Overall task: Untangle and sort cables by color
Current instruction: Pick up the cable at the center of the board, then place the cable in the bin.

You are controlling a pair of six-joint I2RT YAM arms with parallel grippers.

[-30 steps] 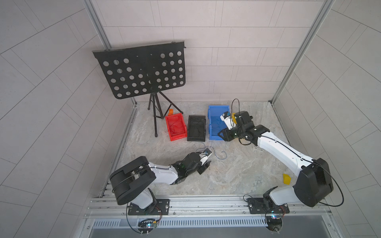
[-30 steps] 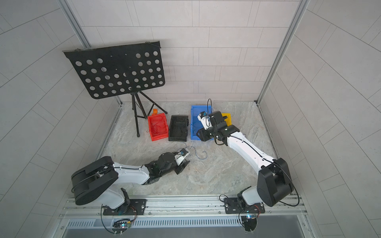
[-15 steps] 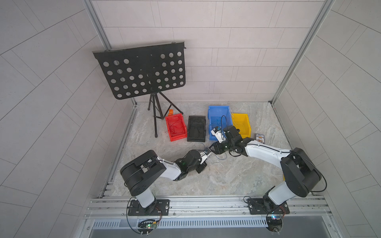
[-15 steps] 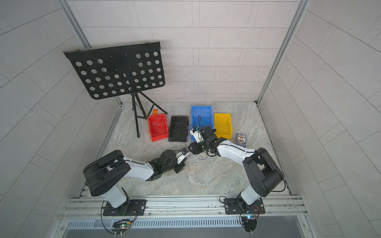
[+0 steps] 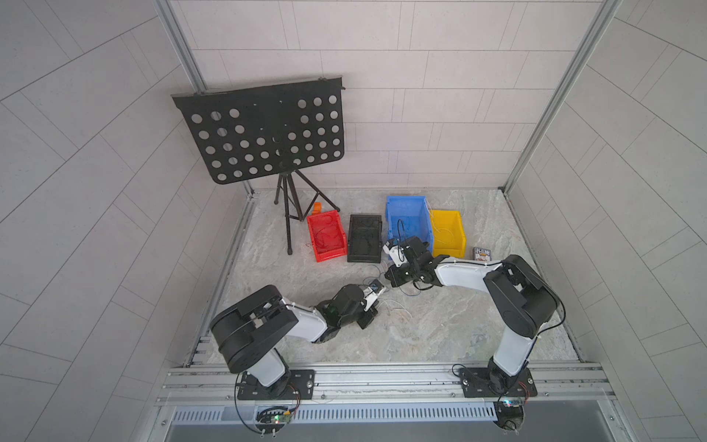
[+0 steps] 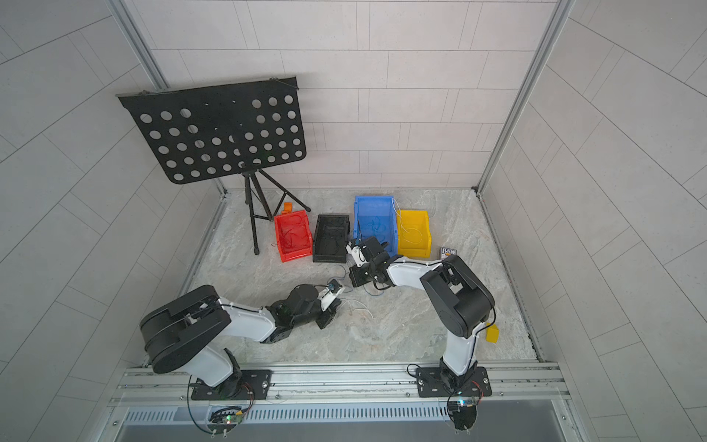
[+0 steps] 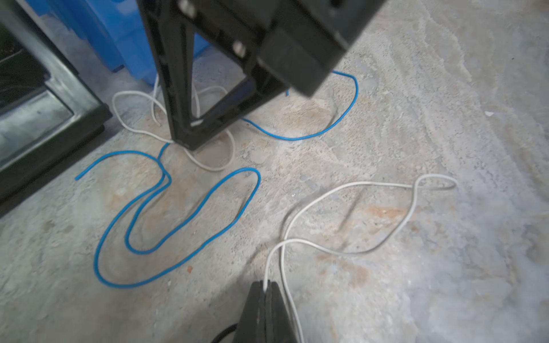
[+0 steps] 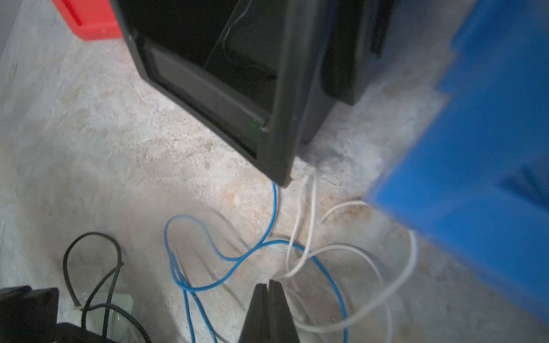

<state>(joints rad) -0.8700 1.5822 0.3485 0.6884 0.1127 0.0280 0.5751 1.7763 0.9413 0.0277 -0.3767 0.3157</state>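
The red bin (image 5: 329, 255), black bin (image 5: 363, 258), blue bin (image 5: 405, 203) and yellow bin (image 5: 449, 250) are contrasting with a surface (image 7: 416, 89) showing mottled grey-beige marbling and rusty patches. The blue cables (image 7: 249, 169) and white cables (image 7: 371, 183) are showing plain colour; the fingers (image 7: 258, 311) and hole-dotted music stand (image 5: 267, 126) are looking black.

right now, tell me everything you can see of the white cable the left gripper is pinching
The white cable is a thin, flexible wire with a smooth, plastic-looking sheath. The left gripper is shut on one strand, and a second strand passes beside its fingers and out of frame. From there the cable curves out over the marbled table, crosses itself and forms an open loop with a small twist at the far end. It lies clear of the blue cable.
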